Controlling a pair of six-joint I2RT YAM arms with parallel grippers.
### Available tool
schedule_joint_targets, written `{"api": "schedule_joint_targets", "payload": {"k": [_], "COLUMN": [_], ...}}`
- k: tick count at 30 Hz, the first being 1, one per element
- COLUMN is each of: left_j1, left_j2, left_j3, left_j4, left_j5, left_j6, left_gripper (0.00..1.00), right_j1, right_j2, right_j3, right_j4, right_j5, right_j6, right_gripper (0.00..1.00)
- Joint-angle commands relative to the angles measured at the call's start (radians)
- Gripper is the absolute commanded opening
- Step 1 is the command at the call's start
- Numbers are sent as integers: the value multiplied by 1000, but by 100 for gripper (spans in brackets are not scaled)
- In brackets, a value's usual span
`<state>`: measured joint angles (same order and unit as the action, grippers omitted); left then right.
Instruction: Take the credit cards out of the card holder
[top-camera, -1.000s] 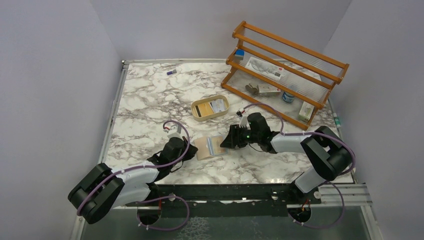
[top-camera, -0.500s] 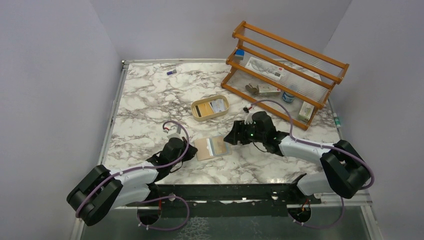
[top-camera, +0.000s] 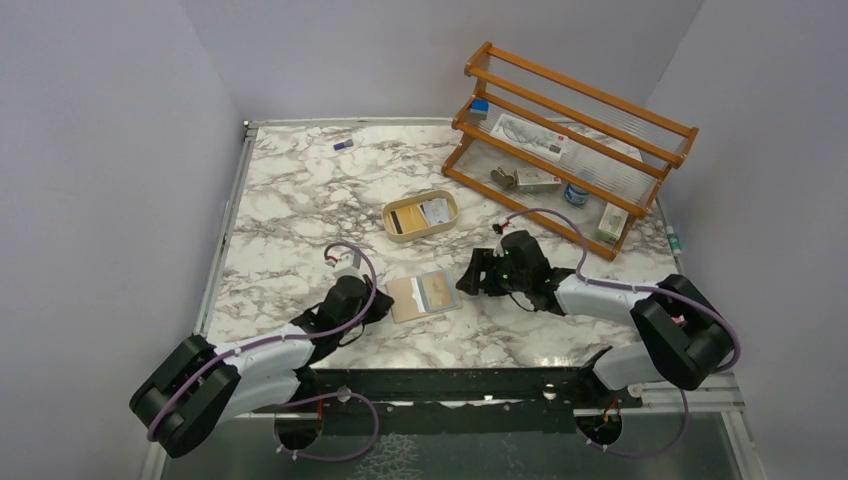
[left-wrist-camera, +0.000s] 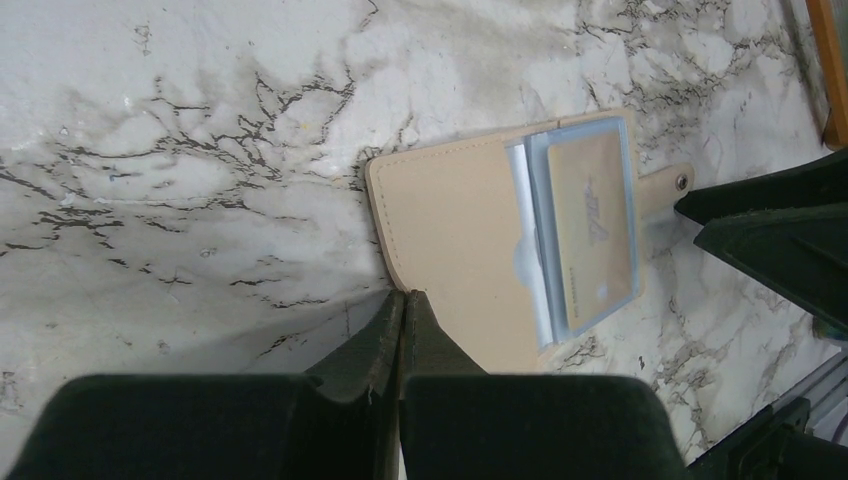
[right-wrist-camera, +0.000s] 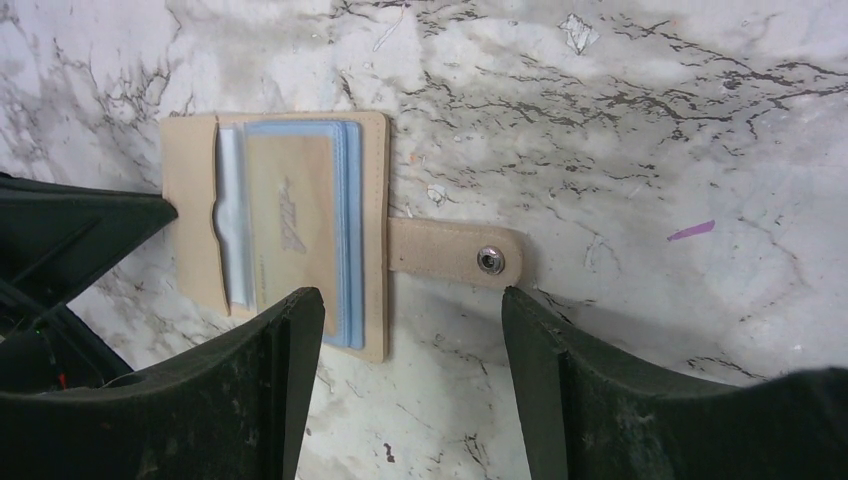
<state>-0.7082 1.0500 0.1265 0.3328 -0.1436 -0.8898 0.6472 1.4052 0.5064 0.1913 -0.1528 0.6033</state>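
- Left gripper (left-wrist-camera: 402, 296): jaws clenched tight, the card holder's plain edge pinched between them. Prob. there as an anchor so the holder won't slide when a card gets tugged
- Card holder (top-camera: 424, 295): lies open and flat on the desk (top-camera: 300, 215), btw. the two grippers, pockets facing up, so the cards are reachable from above
- Credit cards (right-wrist-camera: 290, 215): not out yet, all tucked in the pocket half next to the tab. A tan-gold face shows on top, pale blue edges around it, a whitish strip beside it toward the plain half. Exact count: can't tell
- Snap tab (right-wrist-camera: 455, 255): unsnapped, sticking out flat toward the right arm
- Right gripper (right-wrist-camera: 410, 300): released, jaws spread wide, holding nothing. In the wrist view the tab and the holder's card-side edge show btw. the jaws. Judged lined up to close on a card edge. Height over the desk is low
- Oval tray (top-camera: 421, 215): farther back, apart from the holder, w/ small flat items in it
- Wooden rack (top-camera: 570, 150): far right corner, holds assorted small bits, not involved
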Motion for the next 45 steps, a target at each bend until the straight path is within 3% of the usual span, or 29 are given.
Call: {"api": "schedule_joint_targets", "payload": {"k": [1,7,24,37,45], "left_j1": [0,0,1,0,0], "left_j2": [-17,-25,-37,-25,-30], "left_j3": [-26,-29,-40,-41,-42], "left_j4": [-96,-97,-103,-91,-95], "left_j5": [-23,-27,-30,-25,-25], "left_j6": [17,14,13,11,5], "left_gripper": [0,0,0,0,0], "right_j1": [5,5,5,5,6], "right_j2": [35,55,27,29,103], "right_j3": [5,-14,-45,-149,-122], "right_j4": [-27,1,-128,228,293], "right_j5": [71,75,270,18,-3], "right_j6": [15,28,142,136,136], "right_gripper": [71,71,75,71,65]}}
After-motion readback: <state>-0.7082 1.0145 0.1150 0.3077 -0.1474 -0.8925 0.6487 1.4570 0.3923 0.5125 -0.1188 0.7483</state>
